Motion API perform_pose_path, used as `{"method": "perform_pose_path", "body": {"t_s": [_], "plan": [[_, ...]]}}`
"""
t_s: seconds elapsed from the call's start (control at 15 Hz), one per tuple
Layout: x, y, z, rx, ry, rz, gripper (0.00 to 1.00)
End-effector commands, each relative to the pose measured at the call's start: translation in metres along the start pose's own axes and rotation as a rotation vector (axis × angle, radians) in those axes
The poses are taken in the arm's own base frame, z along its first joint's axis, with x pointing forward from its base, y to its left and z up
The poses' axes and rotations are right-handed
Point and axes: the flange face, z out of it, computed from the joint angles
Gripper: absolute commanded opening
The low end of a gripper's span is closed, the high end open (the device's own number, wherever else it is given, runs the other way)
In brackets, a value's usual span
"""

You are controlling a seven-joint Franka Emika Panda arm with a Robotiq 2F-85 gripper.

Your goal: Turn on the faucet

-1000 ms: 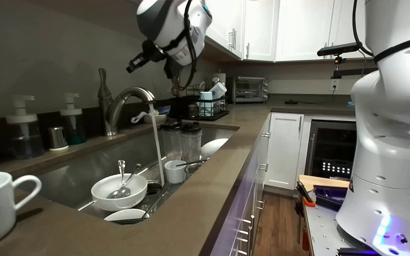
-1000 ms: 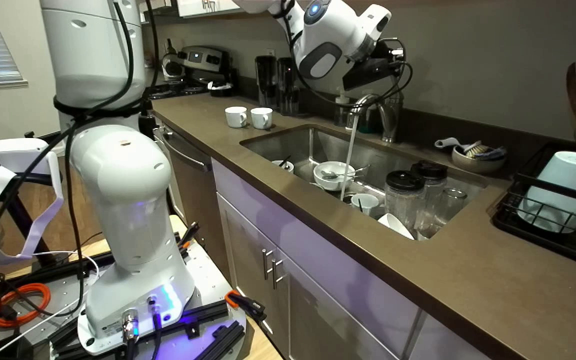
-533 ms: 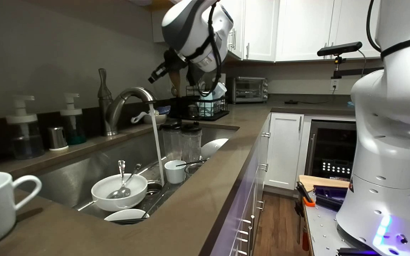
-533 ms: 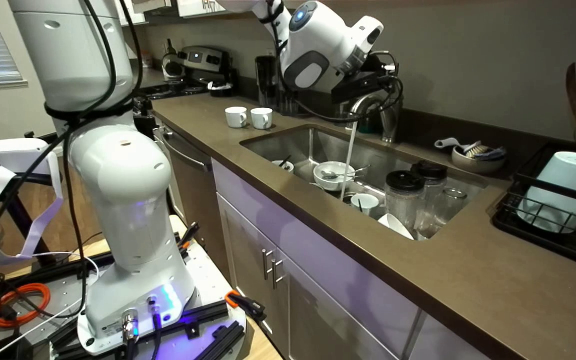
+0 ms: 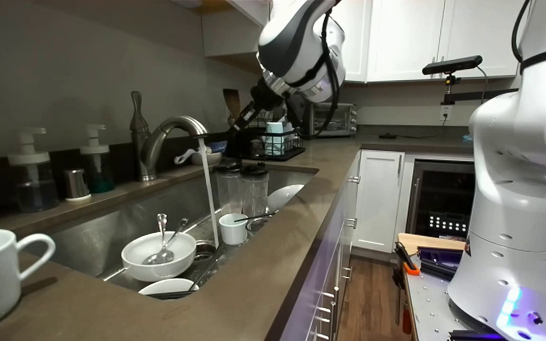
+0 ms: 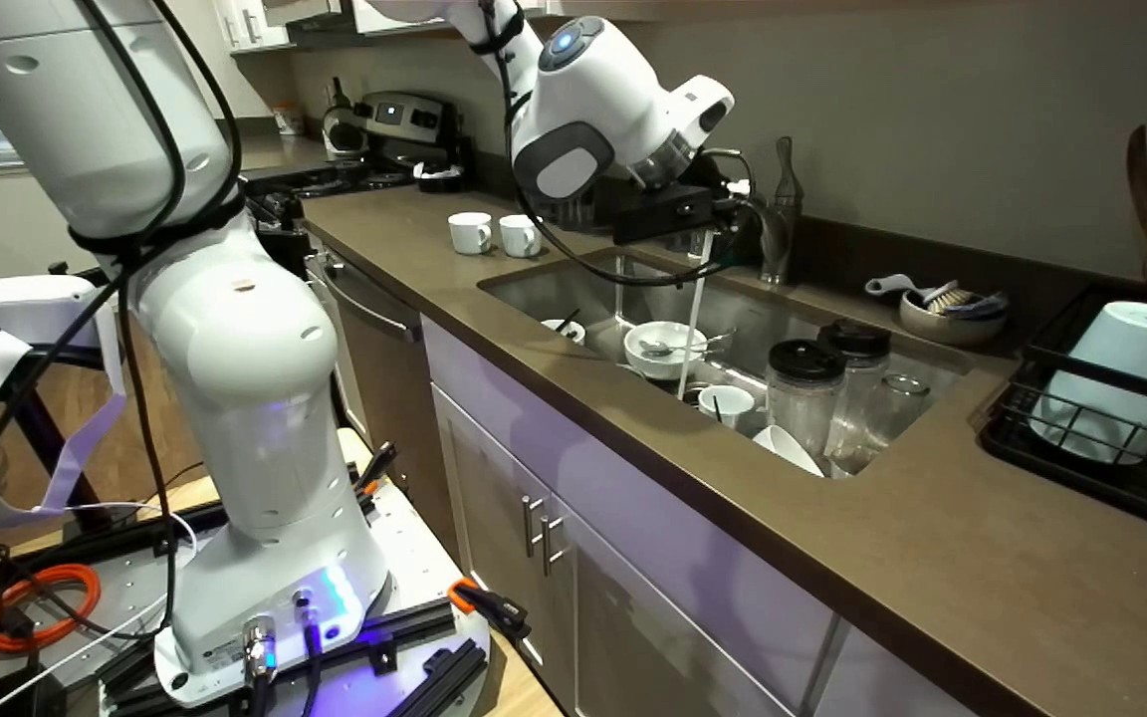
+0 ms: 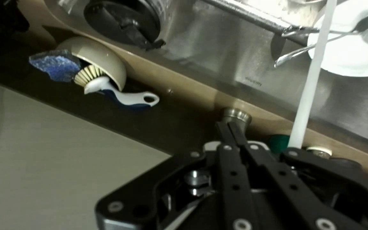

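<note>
On the sink wall (image 7: pixel 216 64) — lettering (image 7: pixel 253 81) too blurred to read | faucet (image 5: pixel 153 146) running | gripper (image 7: pixel 227 126) — tips together

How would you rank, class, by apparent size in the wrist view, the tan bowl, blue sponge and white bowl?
1. White bowl, though partly out of frame
2. Tan bowl
3. Blue sponge

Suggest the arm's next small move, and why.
I'd probably back the shut, empty tool off a little and leave the lever alone. Water streams from the faucet in an exterior view, so the task looks done; that same view shows a gap between tool and faucet, so a small retreat seems unlikely to bump it.
</note>
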Motion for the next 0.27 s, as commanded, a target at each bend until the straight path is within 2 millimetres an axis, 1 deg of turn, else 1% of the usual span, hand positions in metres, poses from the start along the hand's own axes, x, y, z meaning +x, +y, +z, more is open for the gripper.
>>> {"method": "perform_pose_path", "body": {"t_s": [0.0, 0.2], "plan": [[-0.035, -0.003, -0.021, 0.022, -0.053, -0.033, 0.02], [-0.050, -0.006, -0.033, 0.023, -0.086, -0.047, 0.02]]}}
